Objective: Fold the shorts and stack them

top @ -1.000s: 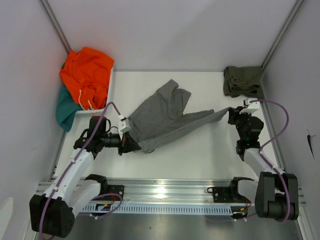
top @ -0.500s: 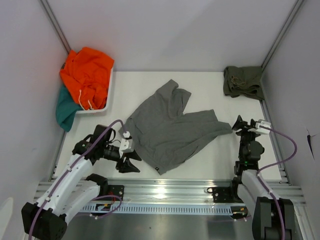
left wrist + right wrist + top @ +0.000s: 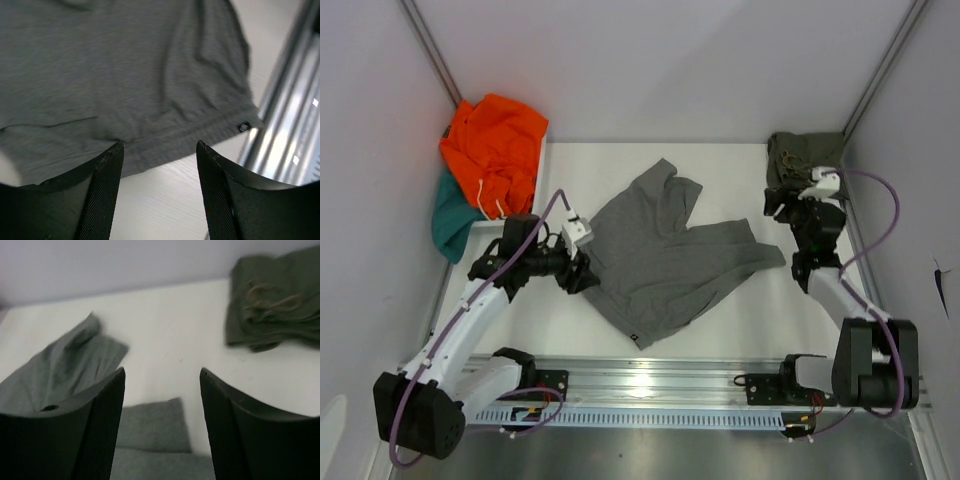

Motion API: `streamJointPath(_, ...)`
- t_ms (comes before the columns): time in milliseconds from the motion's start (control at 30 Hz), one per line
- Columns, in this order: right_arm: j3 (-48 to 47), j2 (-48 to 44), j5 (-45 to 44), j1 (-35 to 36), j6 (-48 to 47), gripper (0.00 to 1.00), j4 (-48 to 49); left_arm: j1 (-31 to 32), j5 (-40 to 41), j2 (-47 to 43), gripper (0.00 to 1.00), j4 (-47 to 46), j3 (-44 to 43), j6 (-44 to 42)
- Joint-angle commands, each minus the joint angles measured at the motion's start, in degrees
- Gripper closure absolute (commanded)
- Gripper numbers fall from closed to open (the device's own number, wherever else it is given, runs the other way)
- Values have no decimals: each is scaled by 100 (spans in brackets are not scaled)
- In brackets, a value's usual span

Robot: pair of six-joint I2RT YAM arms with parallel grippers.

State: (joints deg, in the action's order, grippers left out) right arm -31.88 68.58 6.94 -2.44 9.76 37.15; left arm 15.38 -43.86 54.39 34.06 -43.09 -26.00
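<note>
Grey shorts (image 3: 665,250) lie spread on the surface; left fingers (image 3: 102,195) and right fingers (image 3: 100,420) gape wide (both empty) near opposite ends.

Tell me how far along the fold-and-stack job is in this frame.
Looks done: the olive green shorts sit as a folded bundle at the far right corner. In hand: the grey shorts lie spread mid-table; the left end effector and right end effector are open near them, gripping nothing. Left: folding the grey shorts and stacking them on the olive pair. The orange garment and teal garment sit far left.
</note>
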Motion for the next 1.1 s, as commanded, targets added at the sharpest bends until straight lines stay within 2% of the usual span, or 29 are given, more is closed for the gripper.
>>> streamJointPath(0,-1010,813,791,522,26,37,-1077,-359,965,256,36,-654,-402,814)
streamJointPath(133,-2144,2008,932,999,-53,41,-1883,-894,1527,816,35,-621,-682,965)
streamJointPath(167,-2408,2541,958,1069,-18,42,-2008,-983,1555,941,35,-559,-814,983)
streamJointPath(333,-3798,3819,1282,1421,157,51,-2387,-1379,1792,1547,36,-287,-1105,1036)
streamJointPath(600,-5406,5427,1609,1518,290,45,-2958,-1476,2285,2268,34,-146,-1254,1009)
streamJointPath(767,-6303,6035,1320,1632,185,43,-3415,-1520,2101,2875,36,-14,-1579,1123)
streamJointPath(967,-6489,6211,871,1641,-17,39,-3372,-1713,2074,3016,38,-40,-1571,1080)
streamJointPath(1067,-6769,6369,862,1641,-184,40,-3608,-1714,2021,3051,40,-14,-1579,1079)
